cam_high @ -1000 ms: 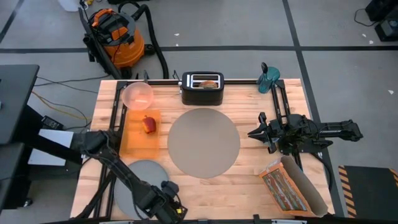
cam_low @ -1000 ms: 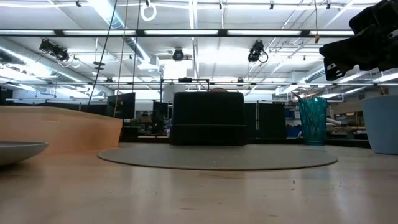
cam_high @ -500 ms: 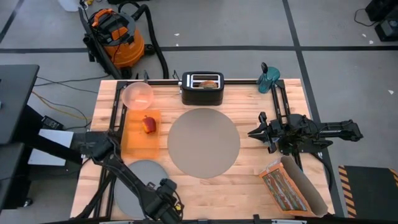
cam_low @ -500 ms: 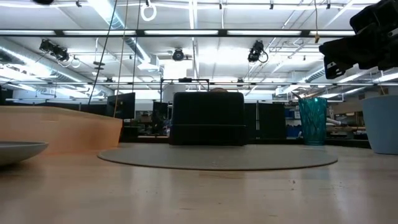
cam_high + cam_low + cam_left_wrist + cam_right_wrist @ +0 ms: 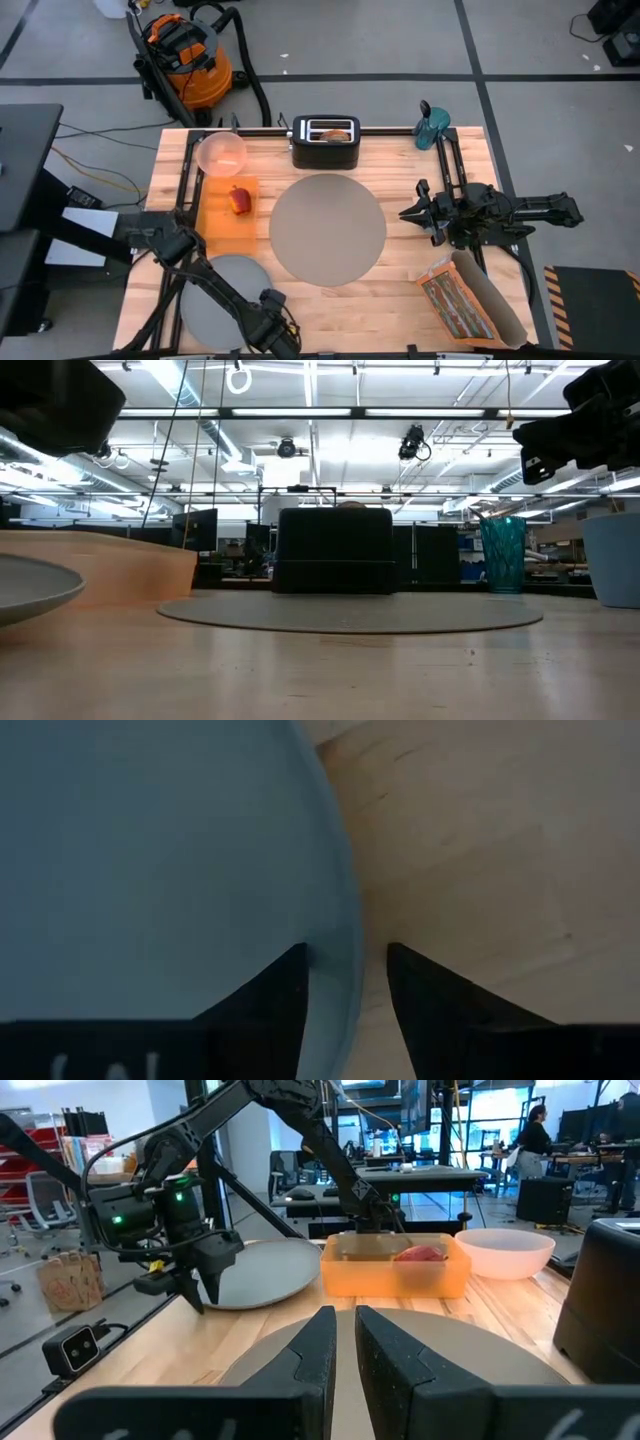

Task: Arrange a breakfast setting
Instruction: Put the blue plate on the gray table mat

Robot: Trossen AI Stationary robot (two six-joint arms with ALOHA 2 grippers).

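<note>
Left claw [image 5: 268, 322] straddles the plate [image 5: 215, 287] rim, fingers still closing, tilting it off the surface, probably for moving to the mat [image 5: 327, 229]. Right claw [image 5: 409, 213] waits beside mat, nearly closed, empty.

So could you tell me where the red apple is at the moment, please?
In the high view the red apple sits in the orange container on the table's left side, between the pink bowl and the grey plate.

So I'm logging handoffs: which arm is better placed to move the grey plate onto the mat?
The left. Its gripper already straddles the grey plate's rim, one edge lifted in the low view. The right gripper hangs beyond the mat's far side, empty.
</note>
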